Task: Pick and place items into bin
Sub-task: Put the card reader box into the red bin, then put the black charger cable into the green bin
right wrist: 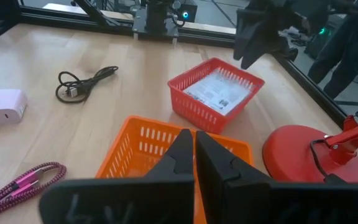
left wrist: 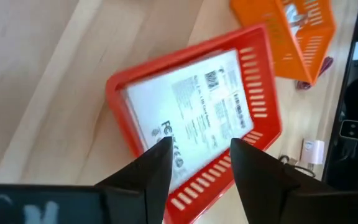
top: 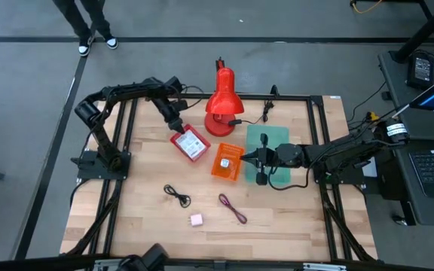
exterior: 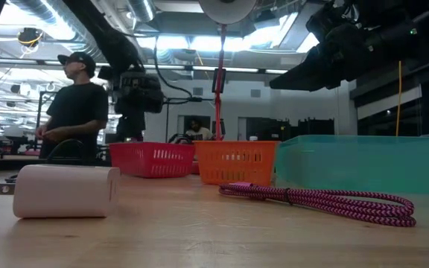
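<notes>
My left gripper (left wrist: 200,148) is open and hovers over a red basket (top: 189,143) that holds a white printed card (left wrist: 197,102). My right gripper (right wrist: 194,138) is shut, with nothing between its fingers. It hangs over the orange basket (right wrist: 140,144) at that basket's right edge, next to the teal bin (top: 268,143). A small white item (top: 226,160) lies in the orange basket. The black cable (top: 177,196), the maroon cord loop (top: 232,208) and the pink cube (top: 196,220) lie loose on the near part of the table.
A red desk lamp (top: 221,105) stands at the far edge behind the baskets, with its round base (right wrist: 303,152) close to my right gripper. A person (exterior: 77,112) stands in the room beyond the table. The table (top: 142,222) is bare wood at its near left.
</notes>
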